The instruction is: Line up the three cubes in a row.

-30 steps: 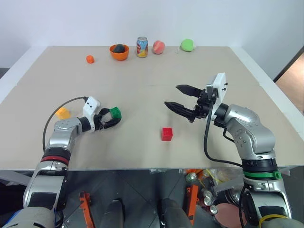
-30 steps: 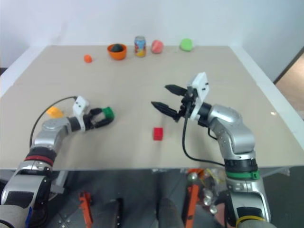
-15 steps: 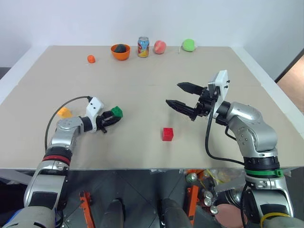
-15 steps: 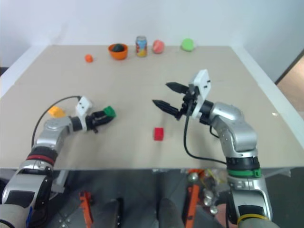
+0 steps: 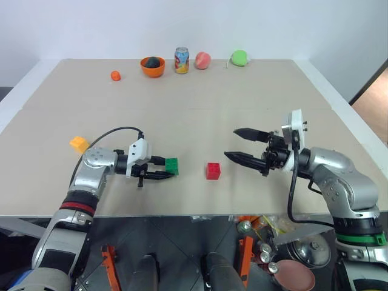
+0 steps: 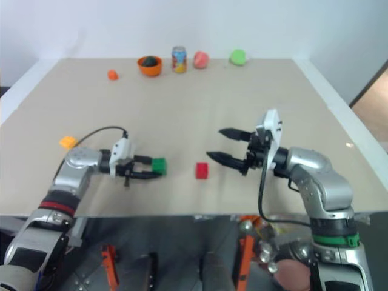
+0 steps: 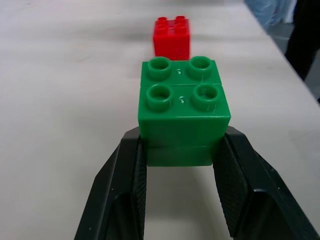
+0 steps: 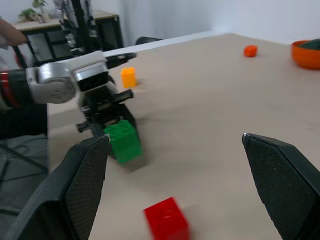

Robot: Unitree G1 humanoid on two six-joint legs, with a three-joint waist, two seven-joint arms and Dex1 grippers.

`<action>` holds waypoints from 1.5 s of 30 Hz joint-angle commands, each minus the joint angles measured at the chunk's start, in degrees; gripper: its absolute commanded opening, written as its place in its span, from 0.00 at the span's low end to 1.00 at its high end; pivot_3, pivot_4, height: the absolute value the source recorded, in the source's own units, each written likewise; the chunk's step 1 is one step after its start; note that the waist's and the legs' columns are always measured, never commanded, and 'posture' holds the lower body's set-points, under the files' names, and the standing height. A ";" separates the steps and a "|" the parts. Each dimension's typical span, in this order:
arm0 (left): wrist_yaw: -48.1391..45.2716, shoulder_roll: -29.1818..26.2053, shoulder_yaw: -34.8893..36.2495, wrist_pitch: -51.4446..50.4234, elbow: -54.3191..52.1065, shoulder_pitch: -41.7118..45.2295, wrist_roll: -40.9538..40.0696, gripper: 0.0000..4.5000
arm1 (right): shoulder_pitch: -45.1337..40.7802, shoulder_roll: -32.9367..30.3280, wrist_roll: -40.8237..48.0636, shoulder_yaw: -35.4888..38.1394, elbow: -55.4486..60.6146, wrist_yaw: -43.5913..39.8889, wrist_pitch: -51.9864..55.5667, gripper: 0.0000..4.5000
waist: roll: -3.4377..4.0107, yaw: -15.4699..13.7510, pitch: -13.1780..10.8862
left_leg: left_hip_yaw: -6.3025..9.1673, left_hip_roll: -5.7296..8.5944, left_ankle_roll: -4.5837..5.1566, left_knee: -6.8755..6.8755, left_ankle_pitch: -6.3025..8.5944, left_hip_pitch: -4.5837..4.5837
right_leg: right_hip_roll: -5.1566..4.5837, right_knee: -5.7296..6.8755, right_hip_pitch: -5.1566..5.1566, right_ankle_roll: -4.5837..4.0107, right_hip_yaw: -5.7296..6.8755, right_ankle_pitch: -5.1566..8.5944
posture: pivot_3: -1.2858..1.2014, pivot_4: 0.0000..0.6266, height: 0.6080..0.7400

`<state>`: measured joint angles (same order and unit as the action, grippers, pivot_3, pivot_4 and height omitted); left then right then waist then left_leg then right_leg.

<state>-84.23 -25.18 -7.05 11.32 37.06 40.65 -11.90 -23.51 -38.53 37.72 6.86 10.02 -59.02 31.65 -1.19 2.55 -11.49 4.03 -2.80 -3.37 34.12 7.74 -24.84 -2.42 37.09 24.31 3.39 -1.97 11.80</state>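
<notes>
left hand (image 5: 162, 171) clamped on green cube (image 5: 172, 166), near red cube (image 5: 213, 170) | right hand (image 5: 244, 144) apart, empty | yellow cube (image 5: 79, 143) well off on surface (image 5: 194, 115) | risk: a crooked release could nudge red out of line

A: Where do the head cameras sit?

B: High above the near edge of the table (image 5: 254, 91), facing forward and down over it; both eyes show the same spread.

A: And the left wrist camera?

B: Very near, looking along its fingers (image 7: 125, 185) at the green cube (image 7: 181, 112), the red cube (image 7: 171, 37) at twelve o'clock.

A: The right wrist one?

B: Low, facing across the table; it shares both cubes with the other views.
</notes>
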 commanded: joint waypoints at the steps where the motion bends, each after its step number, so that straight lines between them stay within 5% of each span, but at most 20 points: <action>1: -1.21 0.71 0.13 1.76 2.13 2.59 -0.25 0.29 | 2.99 -3.42 1.23 2.81 2.19 -2.43 0.32 0.98 | 0.00 -0.02 0.00 | 0.00 0.00 0.02 0.05 0.01 -0.03 | 0.00 -0.01 0.00 0.00 0.00 0.00 | 0.52 0.24 1.00; 13: -2.17 4.03 0.80 2.58 10.15 7.93 -0.01 0.29 | 8.55 -5.72 -0.09 2.84 -0.43 -5.22 -1.47 0.98 | 0.00 -0.01 0.00 | 0.00 0.01 0.05 0.16 0.03 -0.06 | 0.01 -0.01 0.00 0.03 -0.01 -0.02 | 0.52 0.24 1.00; 45: -0.16 4.74 -0.76 5.54 15.92 8.71 5.09 0.29 | 5.13 -5.47 -4.53 -0.31 -3.35 -7.61 -4.80 0.98 | 0.00 0.00 0.00 | 0.00 0.01 0.07 0.19 0.05 -0.08 | 0.03 0.00 0.01 0.05 -0.01 -0.02 | 0.52 0.24 1.00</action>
<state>-84.45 -20.51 -8.08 15.76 52.92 47.89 -7.21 -17.36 -43.84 33.20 6.37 5.91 -66.26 27.58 -1.20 2.54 -11.50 4.03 -2.79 -3.30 34.31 7.79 -24.92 -2.40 37.09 24.32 3.44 -1.98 11.77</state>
